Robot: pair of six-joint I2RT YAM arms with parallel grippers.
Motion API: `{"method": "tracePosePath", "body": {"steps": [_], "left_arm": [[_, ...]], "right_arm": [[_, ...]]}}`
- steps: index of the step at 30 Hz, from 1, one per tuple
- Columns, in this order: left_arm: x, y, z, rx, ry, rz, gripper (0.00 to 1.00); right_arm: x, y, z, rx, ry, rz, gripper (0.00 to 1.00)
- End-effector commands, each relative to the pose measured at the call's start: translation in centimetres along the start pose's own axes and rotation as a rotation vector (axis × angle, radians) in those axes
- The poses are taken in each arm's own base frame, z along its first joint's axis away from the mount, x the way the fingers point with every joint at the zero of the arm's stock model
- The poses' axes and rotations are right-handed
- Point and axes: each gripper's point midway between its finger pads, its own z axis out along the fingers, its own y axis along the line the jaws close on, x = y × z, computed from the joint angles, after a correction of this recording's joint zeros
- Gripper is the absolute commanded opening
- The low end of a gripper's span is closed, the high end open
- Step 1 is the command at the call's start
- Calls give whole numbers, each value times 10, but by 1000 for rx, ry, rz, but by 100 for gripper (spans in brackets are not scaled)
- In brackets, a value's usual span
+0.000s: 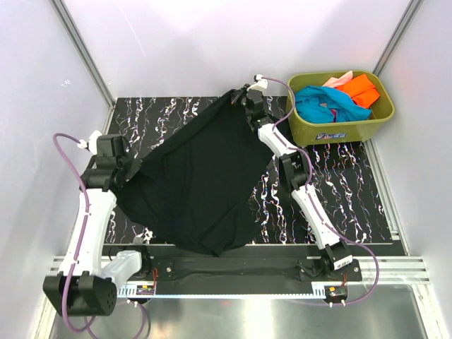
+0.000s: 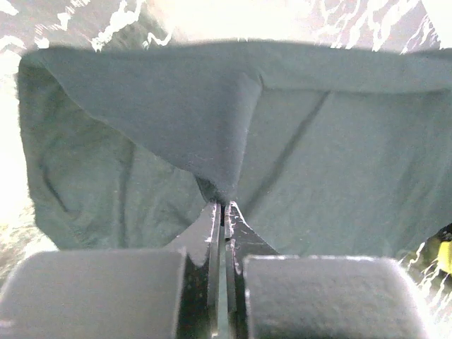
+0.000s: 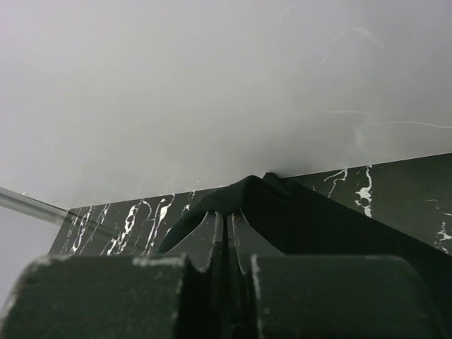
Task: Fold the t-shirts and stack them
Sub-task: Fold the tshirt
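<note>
2 corners of the soft black t-shirt are pinched, and it spreads as a diamond over the marbled black mat. The left gripper is clenched on its left edge and the right gripper on its far corner by the back wall. Bare mat lies open to the right. The teal t-shirt, orange t-shirt and pink t-shirt lie crumpled in the olive plastic tub.
</note>
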Motion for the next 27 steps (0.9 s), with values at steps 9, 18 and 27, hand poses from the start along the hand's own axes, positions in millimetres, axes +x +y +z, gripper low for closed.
{"method": "tracePosePath", "body": {"steps": [9,18,27], "left_arm": [[-30,-4,-45,42,-121,-70,0],[2,-17,-30,116,1,-128,0],[28,-13,-30,87,47,-111,0]], "right_arm": [[-86,27,-1,-54,-142,7,5],[-77,18,1,-46,-119,-3,5],[-71,14,1,-39,-102,1,6]]}}
